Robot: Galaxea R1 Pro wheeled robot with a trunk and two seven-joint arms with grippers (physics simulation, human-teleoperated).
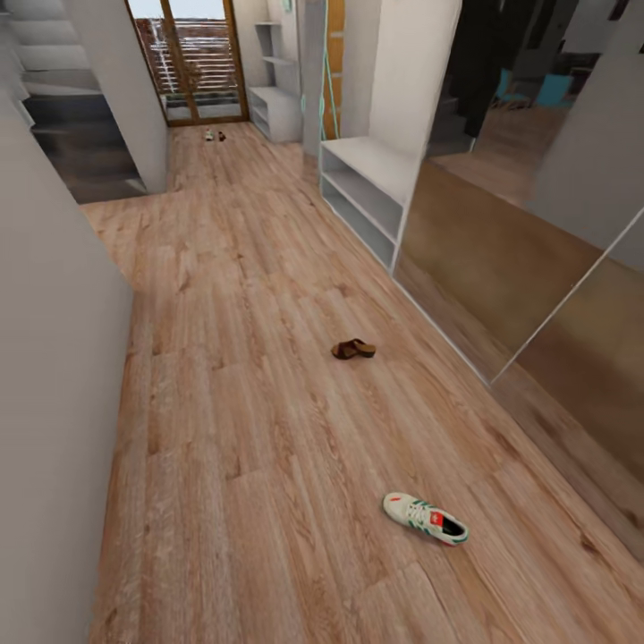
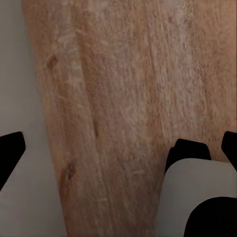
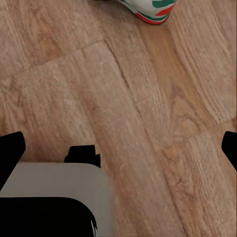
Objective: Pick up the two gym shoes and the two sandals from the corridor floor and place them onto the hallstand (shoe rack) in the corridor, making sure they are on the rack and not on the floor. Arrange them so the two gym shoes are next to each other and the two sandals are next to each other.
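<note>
1. The head view takes in the whole corridor floor (image 1: 233, 376): one gym shoe (image 1: 426, 519) lies nearest, a sandal (image 1: 353, 349) farther on, and the grey shoe rack (image 1: 367, 201) stands at the right wall.
2. Two tiny shoes (image 1: 215, 136) by the far door are too small to identify.
3. The right wrist view cuts off all but part of a gym shoe (image 3: 150, 10).
4. The left gripper (image 2: 118, 145) and right gripper (image 3: 118, 145) are spread wide, both empty.

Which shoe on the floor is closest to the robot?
The white gym shoe, lowest in the head view; the brown sandal lies farther up the corridor, and two more shoes by the far door.

Home corridor: hallstand (image 1: 362, 192), staircase (image 1: 40, 54)
</note>
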